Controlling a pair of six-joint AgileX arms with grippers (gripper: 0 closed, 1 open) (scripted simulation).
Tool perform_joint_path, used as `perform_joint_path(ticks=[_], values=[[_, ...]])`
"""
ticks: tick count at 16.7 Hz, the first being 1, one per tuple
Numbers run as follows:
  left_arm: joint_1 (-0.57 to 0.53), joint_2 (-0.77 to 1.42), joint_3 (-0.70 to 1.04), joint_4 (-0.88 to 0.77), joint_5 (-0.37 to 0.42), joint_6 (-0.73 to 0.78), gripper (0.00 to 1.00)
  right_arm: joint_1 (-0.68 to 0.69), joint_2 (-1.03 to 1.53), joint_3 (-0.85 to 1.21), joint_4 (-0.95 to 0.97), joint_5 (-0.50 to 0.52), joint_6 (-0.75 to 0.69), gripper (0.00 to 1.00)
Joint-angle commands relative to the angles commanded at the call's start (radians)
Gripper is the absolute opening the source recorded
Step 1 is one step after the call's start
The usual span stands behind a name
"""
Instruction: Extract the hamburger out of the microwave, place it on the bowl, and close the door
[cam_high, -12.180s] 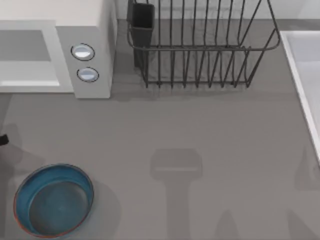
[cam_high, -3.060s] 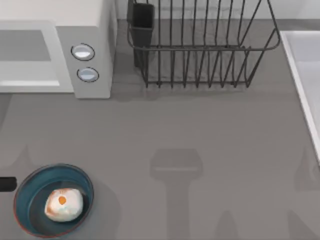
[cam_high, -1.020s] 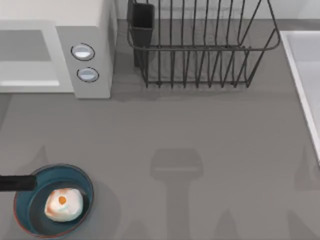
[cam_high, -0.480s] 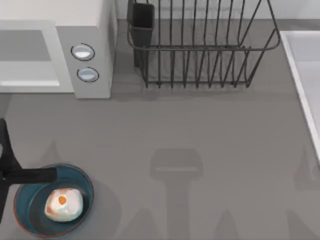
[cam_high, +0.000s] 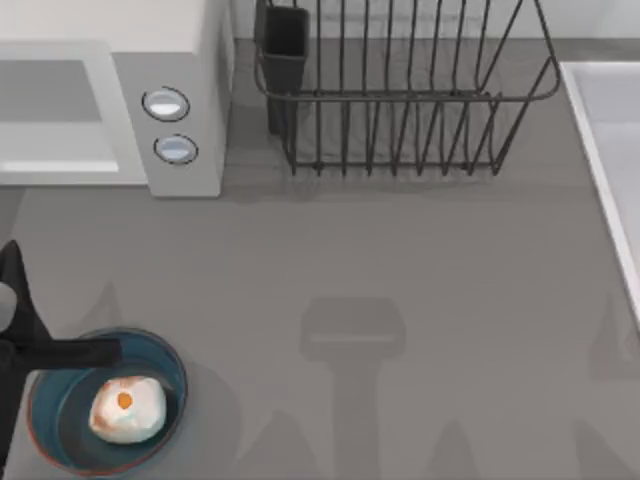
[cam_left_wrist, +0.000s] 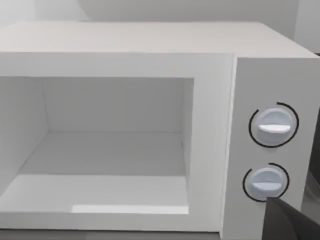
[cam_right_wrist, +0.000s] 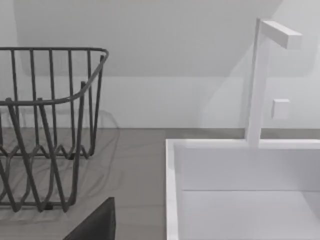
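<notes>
A black wire rack (cam_high: 400, 90) stands right of the open, empty microwave (cam_high: 170, 110), while the hamburger (cam_high: 127, 409) sits in the bowl (cam_high: 170, 365) just beside the left gripper (cam_high: 60, 352), whose finger spread I cannot tell.

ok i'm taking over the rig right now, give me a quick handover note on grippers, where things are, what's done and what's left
Left gripper: at the table's left edge, over the bowl's far rim, holding nothing.
Right arm: parked, its wrist camera facing the dish rack and sink.
Hamburger: resting inside the bowl, near the front left corner.
Microwave: back left, cavity empty and open at the front; I cannot see where the door has swung to.
Done: hamburger out and placed in the bowl.
Left: close the microwave door, probably with the left arm, which is nearest.
</notes>
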Motion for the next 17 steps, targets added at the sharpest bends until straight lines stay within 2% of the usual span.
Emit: perform_joint_path(ticks=[3, 6, 10, 17], values=[[0.060, 0.050, 0.051, -0.043, 0.053, 0.033, 0.00, 0.000, 0.000, 0.000, 0.000, 0.000, 0.000, 1.00], [0.204, 0.167, 0.169, -0.144, 0.174, 0.111, 0.00, 0.000, 0.000, 0.000, 0.000, 0.000, 0.000, 1.00], [0.487, 0.396, 0.403, -0.342, 0.406, 0.264, 0.00, 0.000, 0.000, 0.000, 0.000, 0.000, 0.000, 1.00], [1.083, 0.882, 0.904, -0.763, 0.865, 0.592, 0.00, 0.000, 0.000, 0.000, 0.000, 0.000, 0.000, 1.00]])
